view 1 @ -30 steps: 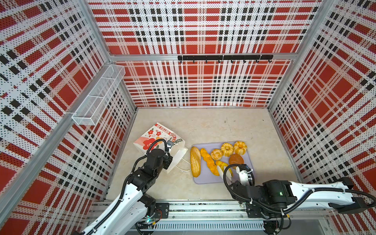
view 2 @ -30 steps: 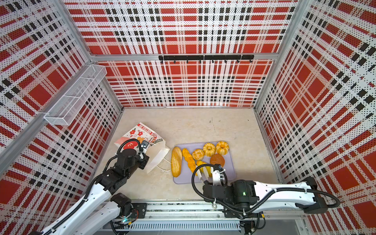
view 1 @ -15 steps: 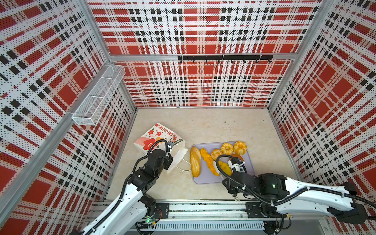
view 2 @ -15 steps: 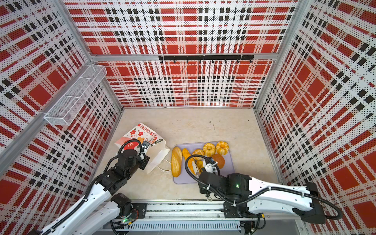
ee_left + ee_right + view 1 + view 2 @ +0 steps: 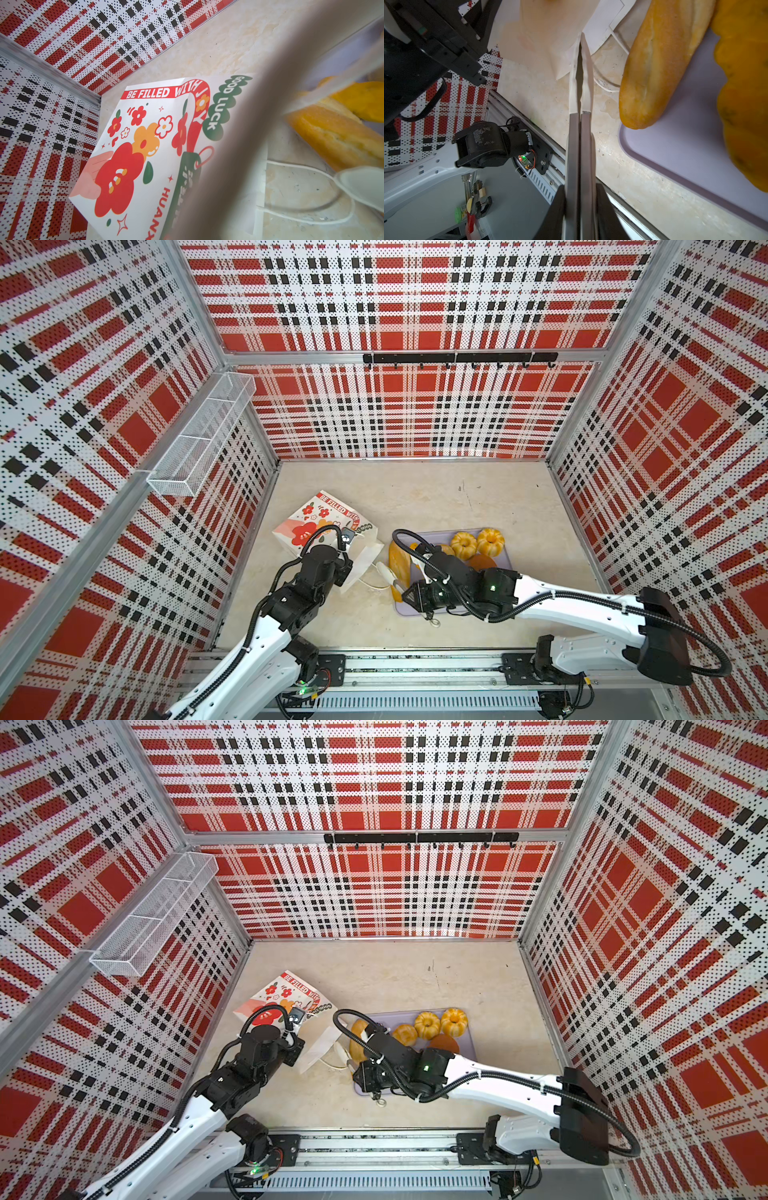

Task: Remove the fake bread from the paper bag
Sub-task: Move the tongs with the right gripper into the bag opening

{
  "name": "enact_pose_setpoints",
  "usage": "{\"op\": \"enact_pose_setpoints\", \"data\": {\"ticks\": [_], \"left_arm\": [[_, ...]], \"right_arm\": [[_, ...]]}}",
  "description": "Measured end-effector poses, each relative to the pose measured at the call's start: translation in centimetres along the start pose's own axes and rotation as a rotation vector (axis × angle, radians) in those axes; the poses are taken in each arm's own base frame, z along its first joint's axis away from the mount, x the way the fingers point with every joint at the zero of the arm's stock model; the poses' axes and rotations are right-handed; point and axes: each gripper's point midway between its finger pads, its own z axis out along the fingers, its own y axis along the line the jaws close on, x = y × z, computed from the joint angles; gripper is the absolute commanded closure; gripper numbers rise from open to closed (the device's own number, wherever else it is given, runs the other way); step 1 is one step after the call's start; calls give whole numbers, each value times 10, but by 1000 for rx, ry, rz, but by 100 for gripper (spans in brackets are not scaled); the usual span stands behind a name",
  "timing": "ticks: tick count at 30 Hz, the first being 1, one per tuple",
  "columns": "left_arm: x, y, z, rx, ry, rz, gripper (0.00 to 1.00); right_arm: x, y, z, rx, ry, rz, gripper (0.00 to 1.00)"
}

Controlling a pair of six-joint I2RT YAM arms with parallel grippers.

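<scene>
The bread lies on the tray, right of the bag on the table, glossy and golden-yellow to brown. A long loaf, two fluted ring buns and a brown bun show clearly; the right arm covers other pieces, so I cannot tell the count. The bag lies on its side and only part of its inside shows. The right tool is closed on nothing visible, its tip near the bag's mouth. The left tool is closed at the mouth edge; whether it pinches paper I cannot tell
</scene>
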Motion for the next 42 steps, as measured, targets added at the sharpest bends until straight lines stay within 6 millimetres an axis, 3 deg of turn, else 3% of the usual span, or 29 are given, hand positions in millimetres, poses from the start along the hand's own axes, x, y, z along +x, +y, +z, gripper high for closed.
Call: {"op": "enact_pose_setpoints", "data": {"ticks": [4, 15, 27, 34, 42], "left_arm": [[0, 0, 0, 0, 0, 0, 100], [0, 0, 0, 0, 1, 3, 100], [2, -1, 1, 3, 5, 7, 100], [2, -1, 1, 3, 4, 8, 100], [3, -1, 0, 1, -1, 15, 100]], "right_arm": [[-3, -5, 12, 8, 12, 15, 98], [-20, -47, 43, 127, 14, 69, 100], [-26, -69, 38, 229, 4, 47, 100], [-26, -57, 23, 164, 1, 39, 97], [-26, -9, -6, 5, -9, -22, 94]]}}
